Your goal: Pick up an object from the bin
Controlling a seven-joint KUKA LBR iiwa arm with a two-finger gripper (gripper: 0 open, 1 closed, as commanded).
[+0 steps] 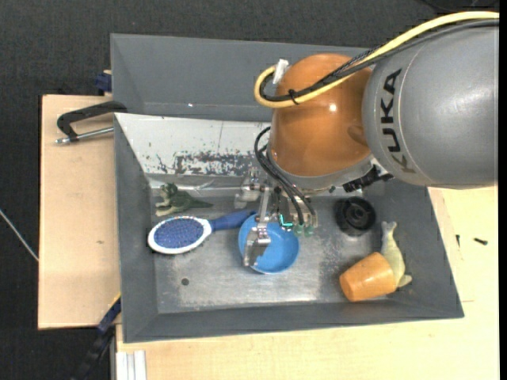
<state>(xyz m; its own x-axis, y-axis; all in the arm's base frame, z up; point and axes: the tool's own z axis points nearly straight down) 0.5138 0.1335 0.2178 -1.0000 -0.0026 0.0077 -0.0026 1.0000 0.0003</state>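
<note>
Camera view: grey sheet-metal bin [222, 277], floor scuffed, back wall shiny with dark speckles.

Task thing: blue round cup [279, 253], smooth plastic, sitting about bin centre.

Pincer [268, 234] is down right at the cup. Its bare metal overlaps the cup's rim on the 9 o'clock side, and there's a small green light just above. Can't tell whether it's open, closed or gripping; the wrist covers most of it.

Around the cup:
- 9 o'clock: hairbrush [181, 233], oval head with a white rim and a blue dotted pad. Its blue handle runs toward the cup and ends right beside it, under the pincer.
- 10 o'clock: small green toy figure [176, 203] against the back wall, shape unclear.
- 2 o'clock: black round part [354, 214], ring-like, near the wrist.
- 4 o'clock: orange tapered cup [367, 278] on its side, matte. A pale yellow curved piece [394, 253] is touching its far side.

Obstruction: glossy orange wrist cover [317, 121] and grey arm link hang over the bin's 12 to 2 o'clock area, hiding the floor there.
</note>
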